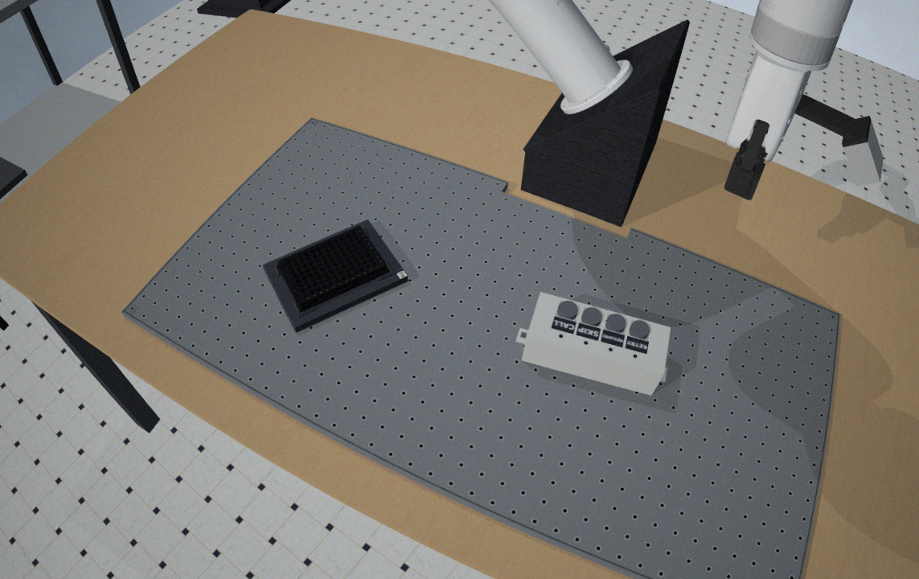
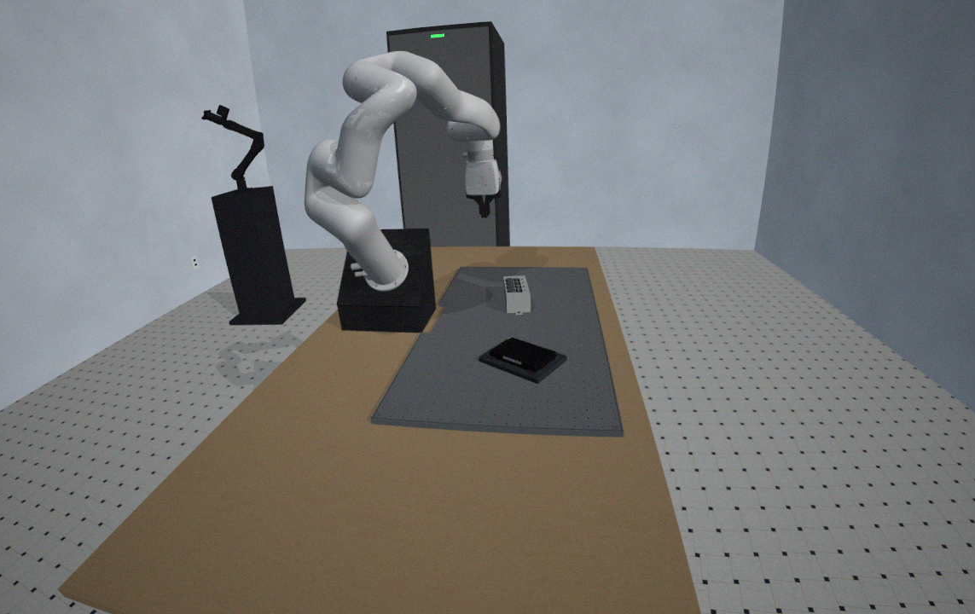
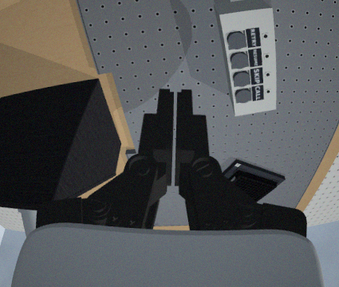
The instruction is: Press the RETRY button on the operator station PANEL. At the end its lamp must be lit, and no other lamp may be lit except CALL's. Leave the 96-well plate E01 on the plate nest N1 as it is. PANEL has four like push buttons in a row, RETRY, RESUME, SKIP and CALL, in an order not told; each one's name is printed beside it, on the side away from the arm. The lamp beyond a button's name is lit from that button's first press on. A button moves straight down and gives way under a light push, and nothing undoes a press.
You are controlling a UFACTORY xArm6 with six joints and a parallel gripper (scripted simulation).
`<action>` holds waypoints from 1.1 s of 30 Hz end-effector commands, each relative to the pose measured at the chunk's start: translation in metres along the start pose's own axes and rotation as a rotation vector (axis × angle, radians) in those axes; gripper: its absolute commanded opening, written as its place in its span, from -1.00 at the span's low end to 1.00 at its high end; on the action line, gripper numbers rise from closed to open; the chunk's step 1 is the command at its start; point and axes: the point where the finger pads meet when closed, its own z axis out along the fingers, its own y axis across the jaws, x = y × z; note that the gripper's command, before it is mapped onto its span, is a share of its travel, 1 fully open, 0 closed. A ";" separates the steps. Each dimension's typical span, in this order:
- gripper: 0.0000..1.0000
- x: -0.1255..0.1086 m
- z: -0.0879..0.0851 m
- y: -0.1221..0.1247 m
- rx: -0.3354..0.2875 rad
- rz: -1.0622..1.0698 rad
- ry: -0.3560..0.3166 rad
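The white PANEL (image 1: 596, 341) lies on the grey perforated mat with four round grey buttons in a row. Read from the left in the top view, the labels are CALL, SKIP, RESUME, RETRY. The RETRY button (image 1: 639, 329) is at the right end; in the wrist view it is the top one (image 3: 236, 38). No lamp looks lit. My gripper (image 1: 741, 188) is shut and empty, high above the table's far right part, well away from the panel; its fingers show closed together in the wrist view (image 3: 175, 96). The black plate E01 (image 1: 332, 269) sits on its nest N1.
The arm's black base block (image 1: 596, 154) stands at the mat's far edge. A dark cabinet (image 2: 449, 130) and a black pedestal with a camera arm (image 2: 250, 244) stand on the floor beyond the table.
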 end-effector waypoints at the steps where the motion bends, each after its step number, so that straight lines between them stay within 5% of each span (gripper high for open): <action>1: -1.00 -0.007 0.012 0.016 -0.007 0.161 -0.002; 33: -1.00 -0.049 0.074 0.067 -0.014 0.819 -0.029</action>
